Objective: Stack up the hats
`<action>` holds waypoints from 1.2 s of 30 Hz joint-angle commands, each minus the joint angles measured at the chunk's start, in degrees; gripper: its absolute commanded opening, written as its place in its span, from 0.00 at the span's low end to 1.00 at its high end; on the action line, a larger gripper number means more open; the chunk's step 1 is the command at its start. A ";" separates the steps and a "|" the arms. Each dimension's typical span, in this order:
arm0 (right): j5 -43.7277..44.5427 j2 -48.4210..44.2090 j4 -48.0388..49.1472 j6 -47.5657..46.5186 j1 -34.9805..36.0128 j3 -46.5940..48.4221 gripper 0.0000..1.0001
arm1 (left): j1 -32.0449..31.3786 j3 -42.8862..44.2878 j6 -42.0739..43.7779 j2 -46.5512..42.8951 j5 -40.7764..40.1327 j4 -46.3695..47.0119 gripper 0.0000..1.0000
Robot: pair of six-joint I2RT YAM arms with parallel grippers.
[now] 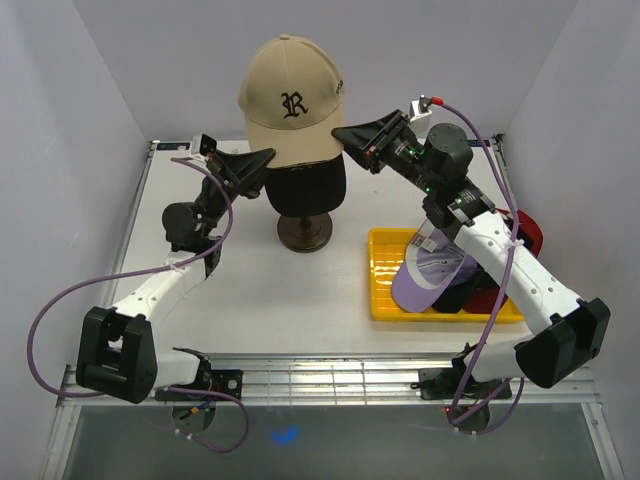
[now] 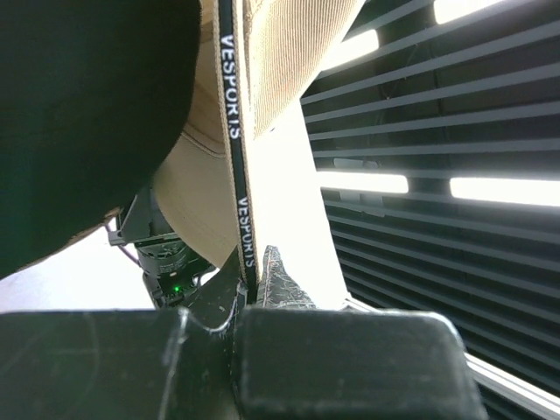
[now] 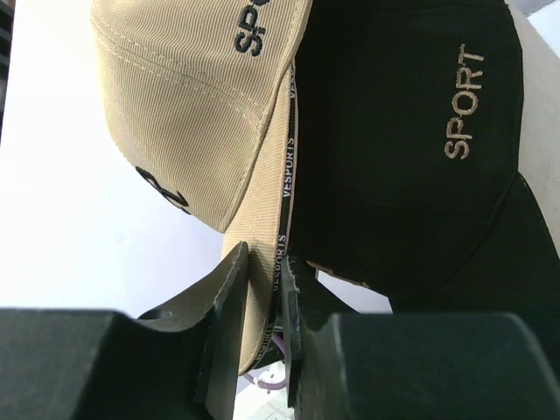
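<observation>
Gripped from both sides: the tan cloth baseball cap [image 1: 290, 100]!
The left end effector [image 1: 262, 157] is clamped tight on its left rim, and the right end effector [image 1: 340, 135] nips the right rim, jaws nearly together. The cap sits right over a black cloth cap [image 1: 305, 185] on the dark round stand [image 1: 305, 235]. A lavender cap [image 1: 428, 275] lies in the yellow ribbed tray [image 1: 385, 300] on the bench [image 1: 250, 290].

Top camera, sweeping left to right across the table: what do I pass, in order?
left gripper → tan cap → right gripper → lavender cap → red cap
</observation>
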 commanded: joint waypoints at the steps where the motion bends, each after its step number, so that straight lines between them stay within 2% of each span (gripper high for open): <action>1: -0.91 -1.67 2.10 -2.44 0.60 -0.67 0.24 | 0.70 -0.03 -14.79 -1.98 -0.44 1.38 0.00; 28: -0.04 -6.06 2.36 -4.28 0.60 -11.21 0.23 | 3.07 -10.14 -15.06 -5.49 2.29 1.64 0.00; 36: 0.84 -6.94 2.01 -4.90 0.51 -13.50 0.23 | 3.33 -13.21 -13.83 -7.51 3.61 -1.44 0.00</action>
